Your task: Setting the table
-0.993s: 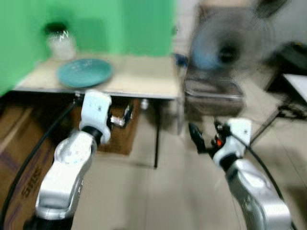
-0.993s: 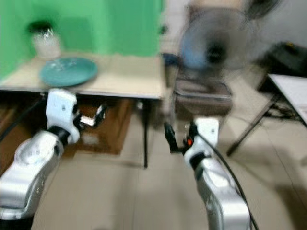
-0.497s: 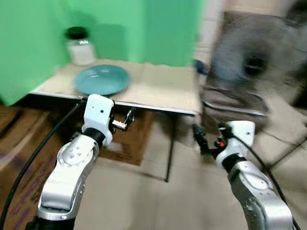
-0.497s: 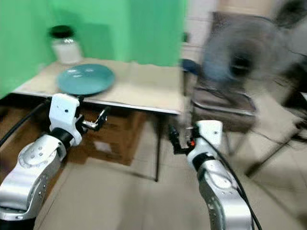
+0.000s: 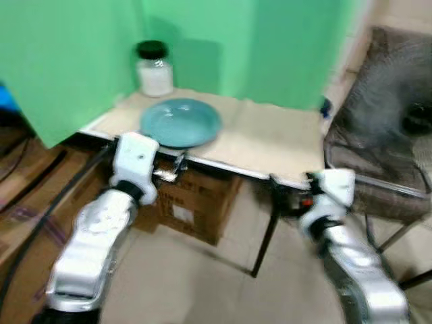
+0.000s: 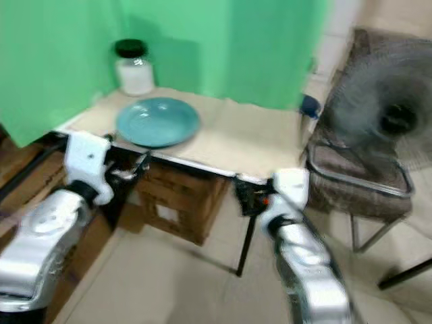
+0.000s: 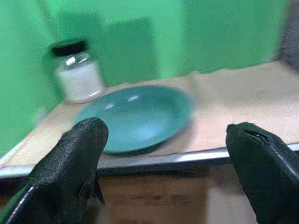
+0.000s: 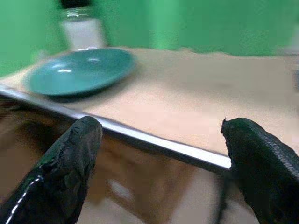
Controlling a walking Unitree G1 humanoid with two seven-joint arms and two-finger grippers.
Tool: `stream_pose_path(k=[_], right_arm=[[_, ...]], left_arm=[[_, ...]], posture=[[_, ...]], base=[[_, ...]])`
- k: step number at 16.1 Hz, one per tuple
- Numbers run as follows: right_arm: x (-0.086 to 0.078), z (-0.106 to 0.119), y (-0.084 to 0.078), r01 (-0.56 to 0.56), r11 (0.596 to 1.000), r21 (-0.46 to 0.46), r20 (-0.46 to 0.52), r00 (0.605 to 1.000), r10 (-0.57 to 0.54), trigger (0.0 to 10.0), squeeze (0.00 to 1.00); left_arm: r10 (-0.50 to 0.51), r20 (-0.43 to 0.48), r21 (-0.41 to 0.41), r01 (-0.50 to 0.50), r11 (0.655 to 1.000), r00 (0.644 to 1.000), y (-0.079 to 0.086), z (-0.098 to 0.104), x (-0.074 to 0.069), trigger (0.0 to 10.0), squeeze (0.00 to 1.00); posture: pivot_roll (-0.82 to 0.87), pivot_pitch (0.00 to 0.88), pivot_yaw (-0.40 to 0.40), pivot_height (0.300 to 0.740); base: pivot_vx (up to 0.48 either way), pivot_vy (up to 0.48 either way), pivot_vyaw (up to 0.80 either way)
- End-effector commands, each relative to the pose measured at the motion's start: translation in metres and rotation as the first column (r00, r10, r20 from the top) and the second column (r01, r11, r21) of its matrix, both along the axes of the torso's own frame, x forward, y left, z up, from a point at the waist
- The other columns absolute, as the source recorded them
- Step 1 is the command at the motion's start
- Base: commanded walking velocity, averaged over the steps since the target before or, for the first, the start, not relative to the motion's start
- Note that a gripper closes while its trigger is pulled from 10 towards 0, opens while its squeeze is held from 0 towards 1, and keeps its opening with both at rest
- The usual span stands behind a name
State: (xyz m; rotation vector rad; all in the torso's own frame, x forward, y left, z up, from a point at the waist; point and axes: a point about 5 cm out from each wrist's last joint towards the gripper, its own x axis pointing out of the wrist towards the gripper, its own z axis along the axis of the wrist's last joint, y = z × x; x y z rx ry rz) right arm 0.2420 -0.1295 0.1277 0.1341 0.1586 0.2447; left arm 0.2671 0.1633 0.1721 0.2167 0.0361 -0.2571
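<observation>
Closing on the table (image 5: pixel 270 145), the head camera now shows it nearer and more central than a second ago, so the robot is still approaching. A teal plate (image 5: pixel 180 122) lies toward the table's left end, a white jar (image 5: pixel 154 70) behind it, bare tabletop to the right. Beyond the right edge stands a fan (image 6: pixel 385 121).

Left gripper (image 7: pixel 170 170): fingers apart, empty, level with the front edge, plate just beyond.

Right gripper (image 8: pixel 163 175): fingers apart, empty, in front of the metal rim.
</observation>
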Motion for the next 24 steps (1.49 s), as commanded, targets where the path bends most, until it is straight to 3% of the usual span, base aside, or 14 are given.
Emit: stream_pose_path(k=[1, 9, 13, 20, 24], right_arm=[[-0.0008, -0.0012, -0.0111, 0.039, 0.999, -0.021, -0.003, 0.999, -0.039, 10.0, 0.0], [-0.0008, 0.0009, -0.0082, 0.011, 0.999, -0.046, 0.01, 1.0, -0.01, 10.0, 0.0], [-0.0004, -0.0001, -0.0074, 0.015, 0.998, -0.062, 0.008, 1.0, -0.015, 10.0, 0.0], [0.0007, 0.0004, -0.0085, 0.003, 0.997, -0.074, 0.013, 1.0, -0.002, 10.0, 0.0], [0.0033, 0.0011, -0.0111, 0.033, 0.997, -0.066, 0.012, 0.999, -0.033, 10.0, 0.0]], left_arm=[[-0.028, 0.012, -0.012, 0.028, 1.0, 1.0, -0.0079, 0.0031, 0.0007, 10.0, 0.0], [-0.027, 0.009, -0.013, 0.027, 1.0, 1.0, -0.0077, 0.0026, -0.0002, 10.0, 0.0], [-0.031, 0.007, -0.008, 0.031, 0.999, 1.0, -0.0081, 0.0024, -0.0005, 10.0, 0.0], [-0.038, 0.004, -0.005, 0.038, 0.999, 0.999, -0.0097, 0.0015, -0.0006, 10.0, 0.0], [-0.046, -0.001, -0.002, 0.046, 0.999, 0.999, -0.01, 0.0006, -0.0009, 10.0, 0.0]], posture=[[0.12, 0.0, -0.031, 0.74], [0.11, 0.0, -0.031, 0.74], [0.12, 0.0, -0.029, 0.74], [0.12, 0.0, -0.035, 0.74], [0.12, 0.0, -0.037, 0.74]], base=[[0.349, 0.0, 0.0], [0.344, 0.0, 0.0], [0.344, 0.0, 0.66], [0.342, 0.0, 0.0], [0.339, 0.0, 0.54]])
